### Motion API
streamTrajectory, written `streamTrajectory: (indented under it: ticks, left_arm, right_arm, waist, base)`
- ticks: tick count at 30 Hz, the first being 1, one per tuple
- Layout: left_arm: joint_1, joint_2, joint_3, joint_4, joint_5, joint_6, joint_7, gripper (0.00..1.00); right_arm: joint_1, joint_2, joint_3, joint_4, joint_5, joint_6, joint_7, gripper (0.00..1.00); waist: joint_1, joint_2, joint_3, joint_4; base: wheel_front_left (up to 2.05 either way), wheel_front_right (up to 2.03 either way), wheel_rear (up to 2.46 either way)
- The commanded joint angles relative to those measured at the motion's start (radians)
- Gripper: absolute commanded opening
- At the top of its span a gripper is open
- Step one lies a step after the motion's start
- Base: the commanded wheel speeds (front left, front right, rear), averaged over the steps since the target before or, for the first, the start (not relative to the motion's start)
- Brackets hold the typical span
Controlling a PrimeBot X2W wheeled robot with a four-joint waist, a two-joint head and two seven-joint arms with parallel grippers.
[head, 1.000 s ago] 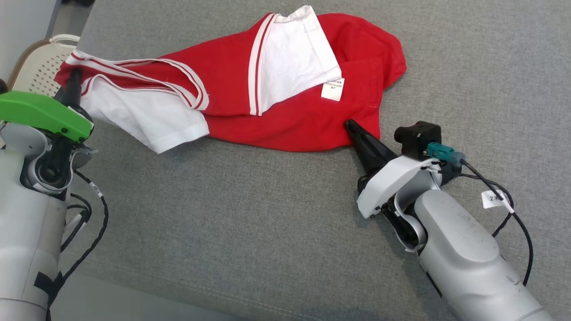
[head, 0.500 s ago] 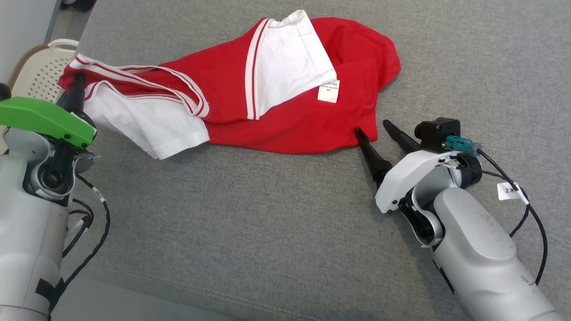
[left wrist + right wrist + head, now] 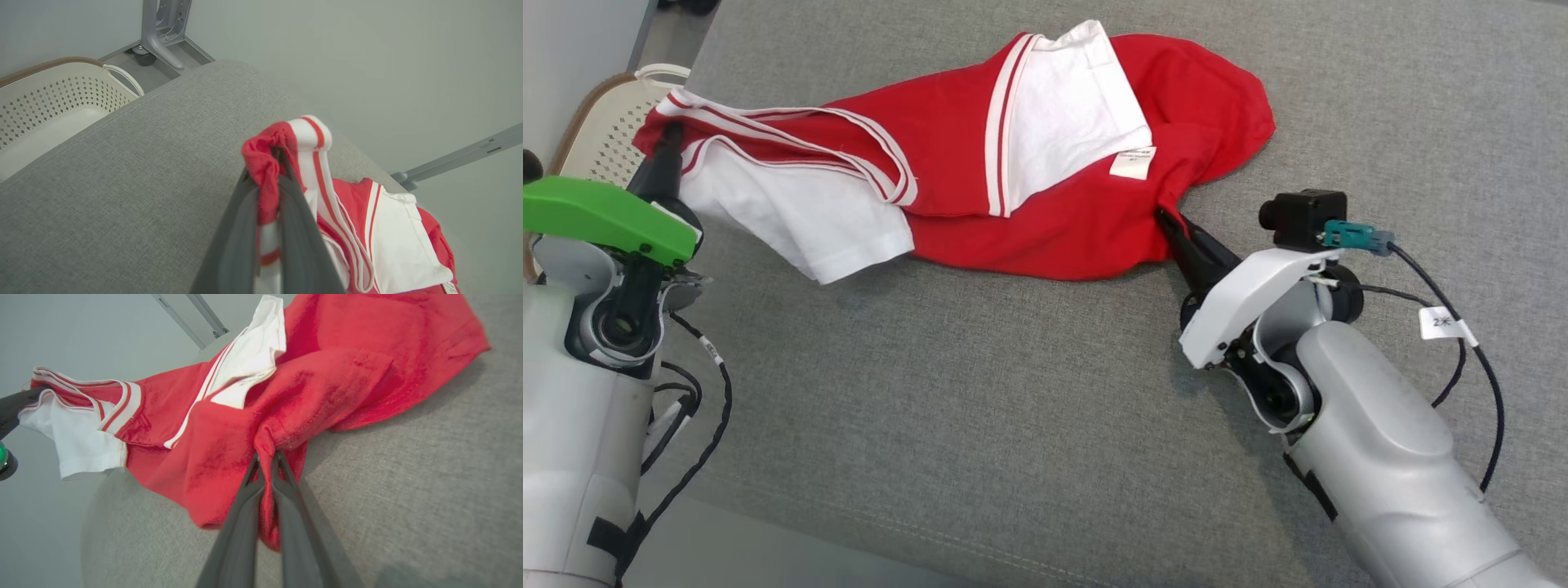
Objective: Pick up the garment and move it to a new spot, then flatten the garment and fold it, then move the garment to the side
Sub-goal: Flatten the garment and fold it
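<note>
The garment (image 3: pixel 1054 220) is a red shirt with white sleeves and striped trim, lying crumpled across the far part of the grey cushion. My left gripper (image 3: pixel 670 135) is shut on its left end; the left wrist view has the red cloth (image 3: pixel 267 171) bunched between the left gripper (image 3: pixel 265 163) fingers. My right gripper (image 3: pixel 1168 219) is shut on the shirt's lower right hem. In the right wrist view a red fold (image 3: pixel 267 445) is pinched at the right gripper (image 3: pixel 266 455) tips, lifted slightly off the cushion.
The grey cushion (image 3: pixel 980 392) spreads wide in front of the shirt. A white perforated laundry basket (image 3: pixel 600 131) stands off the cushion's left edge, also seen as the basket (image 3: pixel 49 106). Metal frame legs (image 3: pixel 163 36) stand on the floor behind.
My right gripper was open beside the hem half a second ago and has now shut on it, pulling the cloth into a pinch. The head camera shifted slightly.
</note>
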Motion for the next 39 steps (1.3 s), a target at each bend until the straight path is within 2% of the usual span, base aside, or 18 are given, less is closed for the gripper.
streamTrajectory:
  ticks: [1, 7, 12, 13, 17, 23, 27, 30, 32, 34, 36, 39]
  left_arm:
    - [0.013, 0.012, 0.014, -0.011, -0.016, -0.006, -0.011, 0.0]
    - [0.06, 0.035, 0.07, -0.099, -0.083, -0.006, 0.003, 0.0]
    - [0.101, 0.007, 0.087, -0.245, -0.143, 0.016, 0.043, 0.0]
    - [0.129, -0.004, 0.085, -0.328, -0.162, 0.032, 0.059, 0.0]
    - [0.207, -0.011, 0.085, -0.53, -0.191, 0.082, 0.081, 0.0]
    - [0.37, 0.009, 0.108, -0.878, -0.211, 0.186, 0.072, 0.0]
    - [0.461, 0.02, 0.125, -1.017, -0.189, 0.243, 0.047, 0.0]
    - [0.513, 0.0, 0.121, -1.033, -0.182, 0.248, 0.019, 0.0]
    - [0.547, -0.031, 0.097, -1.002, -0.179, 0.231, -0.002, 0.0]
    - [0.56, -0.037, 0.088, -0.977, -0.157, 0.219, -0.021, 0.0]
    - [0.58, -0.077, 0.059, -0.911, -0.156, 0.184, -0.049, 0.0]
    - [0.611, -0.099, 0.044, -0.789, -0.128, 0.152, -0.092, 0.01]
  right_arm:
    - [0.014, -0.022, -0.006, -0.019, 0.023, 0.0, -0.007, 0.0]
    - [0.015, -0.115, -0.061, -0.168, 0.1, 0.0, 0.032, 0.0]
    - [0.006, -0.238, -0.148, -0.331, 0.158, 0.0, 0.121, 0.0]
    - [0.0, -0.273, -0.192, -0.387, 0.17, 0.0, 0.156, 0.0]
    - [0.006, -0.308, -0.277, -0.509, 0.199, 0.0, 0.225, 0.0]
    - [0.073, -0.312, -0.421, -0.74, 0.249, 0.0, 0.309, 0.0]
    - [0.156, -0.305, -0.505, -0.847, 0.241, 0.0, 0.373, 0.0]
    - [0.234, -0.294, -0.513, -0.875, 0.213, 0.0, 0.398, 0.0]
    - [0.297, -0.289, -0.484, -0.872, 0.183, 0.0, 0.393, 0.0]
    - [0.331, -0.28, -0.462, -0.866, 0.171, 0.0, 0.382, 0.0]
    - [0.402, -0.277, -0.409, -0.849, 0.148, 0.0, 0.361, 0.0]
    - [0.509, -0.273, -0.328, -0.82, 0.131, 0.001, 0.322, 0.0]
  waist:
    - [0.0, 0.0, -0.005, -0.003]
    - [0.0, 0.0, -0.028, -0.022]
    - [0.0, 0.0, -0.052, -0.036]
    - [0.0, 0.0, -0.064, -0.044]
    - [0.0, 0.0, -0.083, -0.066]
    - [0.0, 0.0, -0.105, -0.1]
    - [0.0, 0.0, -0.1, -0.115]
    - [0.0, 0.0, -0.083, -0.129]
    - [0.0, 0.0, -0.069, -0.137]
    - [0.0, 0.0, -0.062, -0.142]
    - [0.0, 0.0, -0.054, -0.146]
    - [0.0, 0.0, -0.047, -0.153]
  base:
    - [0.0, 0.0, 0.0]
    - [0.0, 0.0, 0.0]
    - [0.0, 0.0, 0.0]
    - [0.0, 0.0, 0.0]
    - [0.0, 0.0, 0.0]
    - [0.0, 0.0, 0.0]
    - [0.0, 0.0, 0.0]
    - [0.0, 0.0, 0.0]
    - [0.0, 0.0, 0.0]
    - [0.0, 0.0, 0.0]
    - [0.0, 0.0, 0.0]
    - [0.0, 0.0, 0.0]
